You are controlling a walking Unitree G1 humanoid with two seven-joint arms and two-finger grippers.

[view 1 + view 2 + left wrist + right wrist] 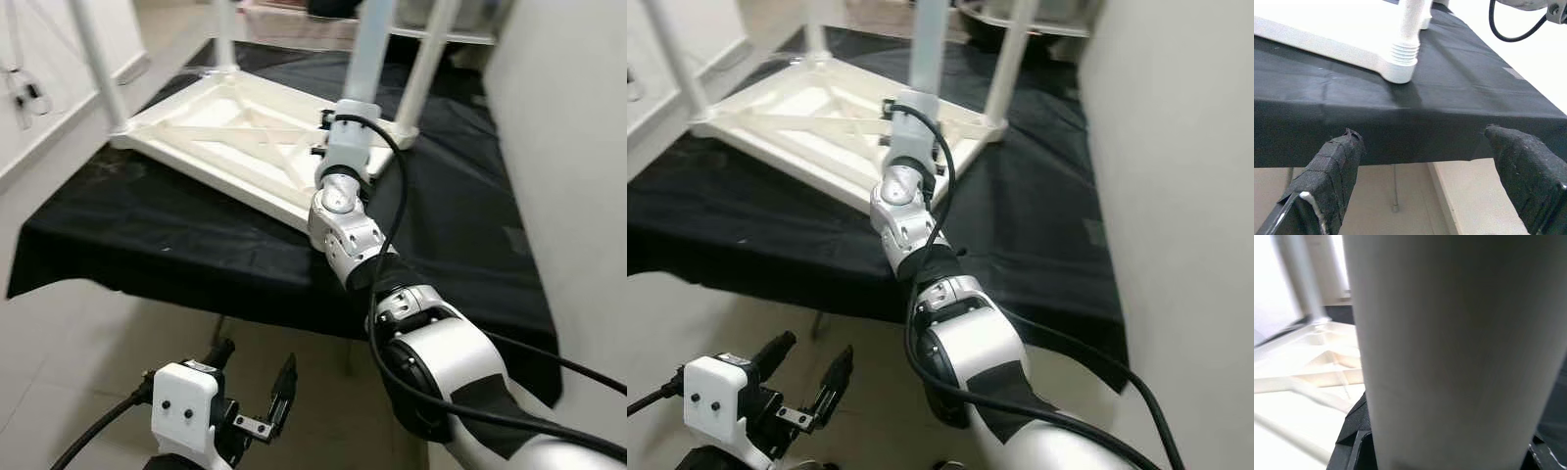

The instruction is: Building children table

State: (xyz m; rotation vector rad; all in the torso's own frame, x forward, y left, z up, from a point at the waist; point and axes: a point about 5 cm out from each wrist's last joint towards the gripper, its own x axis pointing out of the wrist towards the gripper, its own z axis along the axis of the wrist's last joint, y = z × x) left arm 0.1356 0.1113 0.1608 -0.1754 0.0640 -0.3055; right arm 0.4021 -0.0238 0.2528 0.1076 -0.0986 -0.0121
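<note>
A: Children's table (235,137): it is laid upside down on the black-covered worktop (147,245), legs pointing up.

B: Which step is in hand?

A: A leg (370,49) is clasped by the right pincer (345,122) at the near corner; it is judged to be in the fitting stage.

B: And the left pincer (257,392)?

A: It is held low before the worktop edge, fingers (1337,166) spread, nothing gripped. Next, seating the leg squarely in its socket is called for.

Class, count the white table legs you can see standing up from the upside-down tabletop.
4. Far-left corner leg; far-middle leg; near leg that the right gripper reaches; far-right corner leg. Their upper ends run out of frame.
</note>
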